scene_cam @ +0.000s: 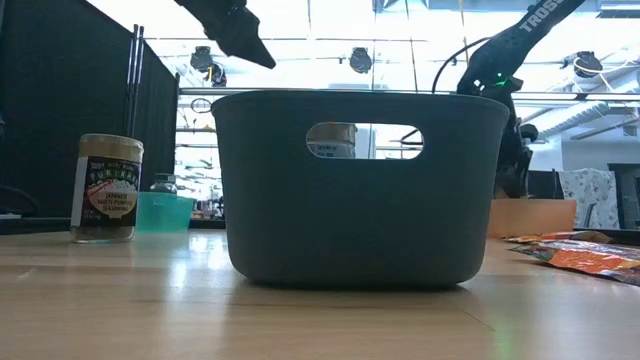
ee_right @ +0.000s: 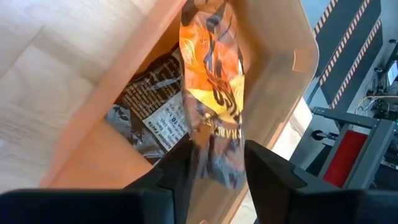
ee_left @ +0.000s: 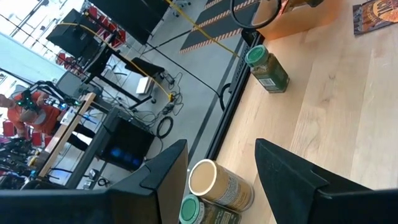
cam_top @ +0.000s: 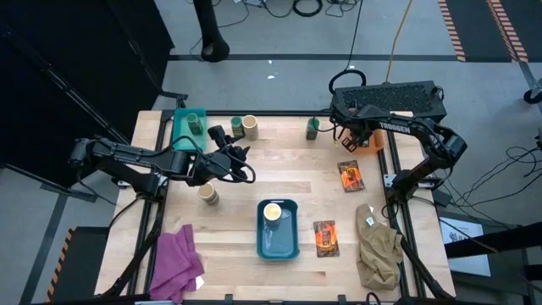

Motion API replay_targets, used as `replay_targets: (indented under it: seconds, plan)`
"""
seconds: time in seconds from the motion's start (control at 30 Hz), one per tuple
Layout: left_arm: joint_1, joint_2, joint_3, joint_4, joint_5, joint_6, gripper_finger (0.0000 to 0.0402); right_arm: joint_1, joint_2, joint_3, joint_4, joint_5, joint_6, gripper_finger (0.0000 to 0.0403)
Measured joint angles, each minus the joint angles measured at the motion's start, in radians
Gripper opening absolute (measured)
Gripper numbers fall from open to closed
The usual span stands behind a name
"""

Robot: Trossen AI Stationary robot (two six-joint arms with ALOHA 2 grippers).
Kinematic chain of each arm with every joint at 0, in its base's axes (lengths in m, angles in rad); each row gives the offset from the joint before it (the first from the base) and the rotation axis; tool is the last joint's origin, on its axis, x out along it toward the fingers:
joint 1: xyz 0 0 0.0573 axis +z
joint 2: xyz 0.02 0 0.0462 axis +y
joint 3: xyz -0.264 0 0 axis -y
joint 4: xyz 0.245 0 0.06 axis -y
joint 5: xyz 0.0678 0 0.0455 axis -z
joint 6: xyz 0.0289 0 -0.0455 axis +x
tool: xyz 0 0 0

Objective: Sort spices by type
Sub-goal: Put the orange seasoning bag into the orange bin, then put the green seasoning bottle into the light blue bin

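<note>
Orange-and-black packet hangs upright between the fingers of my right gripper, its lower end inside the orange bin at the table's far right corner. Fingers pinch the packet's upper end: grasping it. A second, darker packet already lies on the bin floor, beside the hanging one.

Two more packets lie flat on the table: one near the bin, another just right of the blue bin. The blue bin holds one cream-topped jar. A further cream-topped jar stands on bare wood left of it.

My left gripper hovers near the far edge, fingers apart, nothing between them. Just ahead stand a cream-topped jar and a green jar, touching. Another green jar stands farther along that edge. The green bin holds one green jar.
</note>
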Motion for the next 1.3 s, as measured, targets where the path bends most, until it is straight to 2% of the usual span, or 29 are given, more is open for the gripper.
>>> replay_targets:
  seconds: [0.4,0.77,1.03,1.3]
  plan:
    - [0.0,0.0,0.0,-0.008,0.0,-0.007,0.0194,0.0,0.0,0.0,-0.008,0.0,0.012,0.017]
    - [0.0,0.0,0.0,-0.009,0.006,-0.015,0.0194,0.021,-0.035,0.0,-0.029,0.003,0.067,0.0176]
    - [-0.001,0.0,0.0,-0.013,0.008,-0.023,0.0194,0.164,-0.192,0.0,-0.018,0.003,0.181,0.0176]
    - [-0.032,0.0,0.0,-0.031,0.009,-0.058,0.0194,0.425,-0.356,-0.002,0.167,0.005,0.243,0.0176]
